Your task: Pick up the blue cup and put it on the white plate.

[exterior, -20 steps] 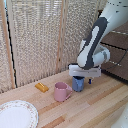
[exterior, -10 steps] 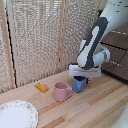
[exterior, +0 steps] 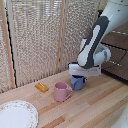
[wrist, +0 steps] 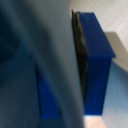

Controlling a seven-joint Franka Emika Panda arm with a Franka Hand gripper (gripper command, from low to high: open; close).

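Observation:
The blue cup (exterior: 77,83) stands on the wooden table just behind the pink mug, on the exterior view's right of it. My gripper (exterior: 79,78) is straight down over the cup, and its lower part hides the rim. In the wrist view a blue finger (wrist: 97,65) with a black pad lies against a blurred blue-grey wall, the blue cup (wrist: 30,60), so the jaws look shut on the cup's wall. The white plate (exterior: 17,115) with its speckled rim band lies at the front on the exterior view's left, far from the gripper.
A pink mug (exterior: 62,91) stands between the cup and the plate. A small orange block (exterior: 41,87) lies near the woven screen (exterior: 40,40) at the back. Dark shelving (exterior: 117,55) sits on the exterior view's right.
The arm and the blue cup stay almost where they were. The cup still rests on the table.

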